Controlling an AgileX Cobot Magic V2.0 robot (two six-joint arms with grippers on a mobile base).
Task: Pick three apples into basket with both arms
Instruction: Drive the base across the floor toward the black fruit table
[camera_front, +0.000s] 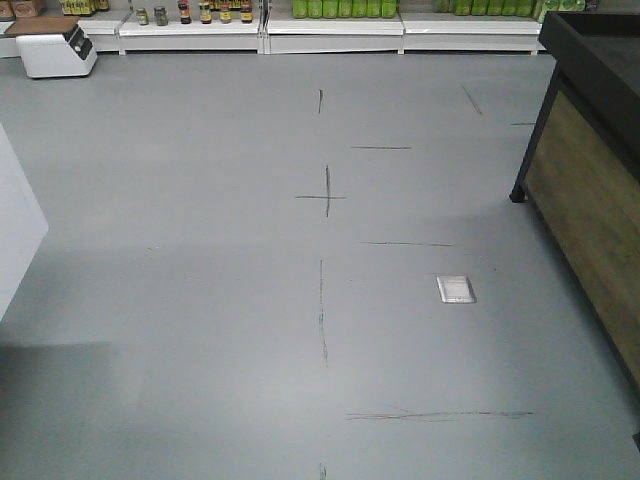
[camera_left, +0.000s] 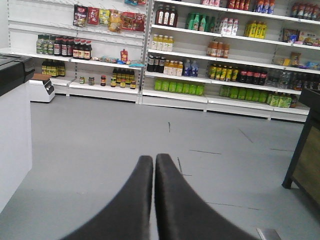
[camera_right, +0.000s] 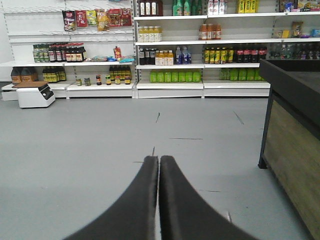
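Grey, smooth floor (camera_front: 200, 300) stretches ahead of both grippers. My left gripper (camera_left: 153, 158) has its black curved fingers (camera_left: 135, 200) pressed together on nothing, and so does my right gripper (camera_right: 159, 159). Beyond them stand white shelves (camera_right: 170, 85) of bottles. A dark wood-panelled surface (camera_right: 295, 130) stands right of my right gripper. No view shows me the three apples or the basket.

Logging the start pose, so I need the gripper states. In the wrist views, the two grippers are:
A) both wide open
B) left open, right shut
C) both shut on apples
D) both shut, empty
D: the left gripper and the right gripper each show their dark jaws pressed together with nothing between them, and grey floor and shelves of bottles lie beyond.
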